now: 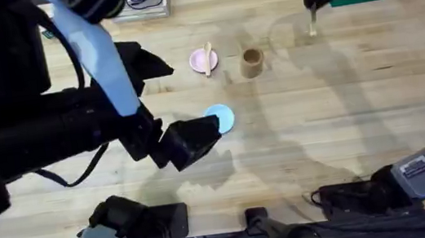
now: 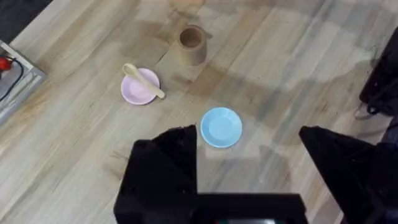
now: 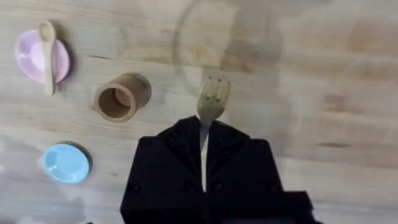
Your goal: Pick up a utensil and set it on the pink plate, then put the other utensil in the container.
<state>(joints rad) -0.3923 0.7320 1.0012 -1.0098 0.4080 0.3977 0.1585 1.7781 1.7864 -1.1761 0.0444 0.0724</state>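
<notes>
1. The first half looks done: the spoon-like utensil (image 2: 143, 79) lies across the pink plate (image 2: 138, 89), its handle jutting past the rim.
2. What remains is the drop: the right tool (image 3: 203, 134) is clamped on the wooden fork (image 3: 212, 99), held above the desk (image 3: 323, 74), near the container (image 3: 121, 96) but not over it.
3. The left tool (image 2: 249, 155) hangs wide open and empty near the blue plate (image 2: 221, 127).
4. The container is a matte, cardboard-like cylinder; both plates are smooth, shallow and round.
</notes>
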